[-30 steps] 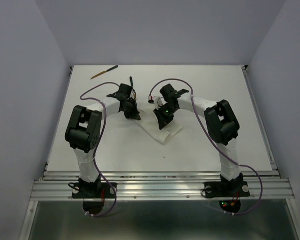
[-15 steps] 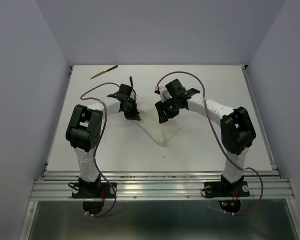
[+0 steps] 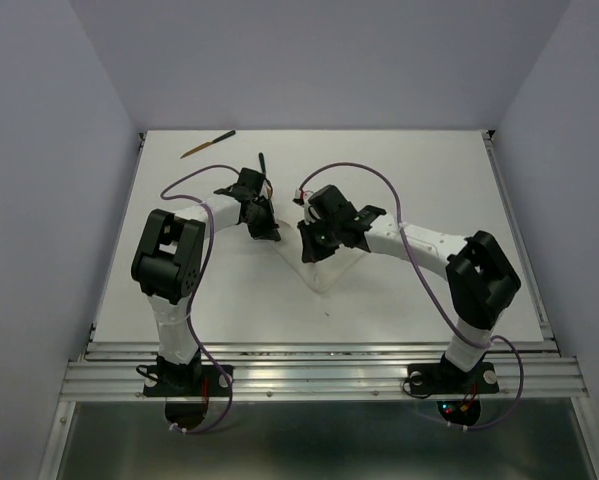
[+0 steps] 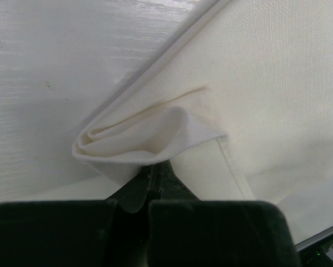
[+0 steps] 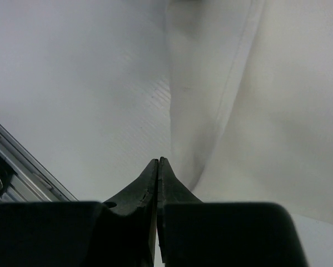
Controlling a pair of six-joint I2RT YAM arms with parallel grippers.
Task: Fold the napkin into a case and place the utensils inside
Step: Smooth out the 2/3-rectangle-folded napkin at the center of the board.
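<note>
Since half a second ago the right arm has swung its wrist down and left across the table (image 3: 429, 180). The right gripper (image 3: 312, 243) now sits lower in the overhead view, just above the middle of the frame, and its elbow is pushed farther out toward the right edge. Less of the napkin (image 3: 326, 272) shows than a second ago: a broad white wedge pointing toward the bottom of the frame, reaching under and to the right of the right gripper.

The left gripper (image 3: 264, 226) is just left of center, on the wedge's upper left corner. In its wrist camera the left gripper (image 4: 155, 169) has its fingers pressed together on the napkin (image 4: 266, 83). The cloth bunches into a small rolled fold right at the tips, and the hemmed edge runs down to the lower right.

The right gripper (image 5: 158, 164) also has its fingers pressed together. No cloth is visible between them, and the tips lie just beside a hem of the napkin (image 5: 255, 111), which fills the right half of that frame.

One wooden utensil (image 3: 207, 144) lies at the upper left of the table, well apart from the cloth. A second utensil (image 3: 260, 161) shows just above the left wrist. A purple cable (image 3: 369, 172) loops over the right arm.
</note>
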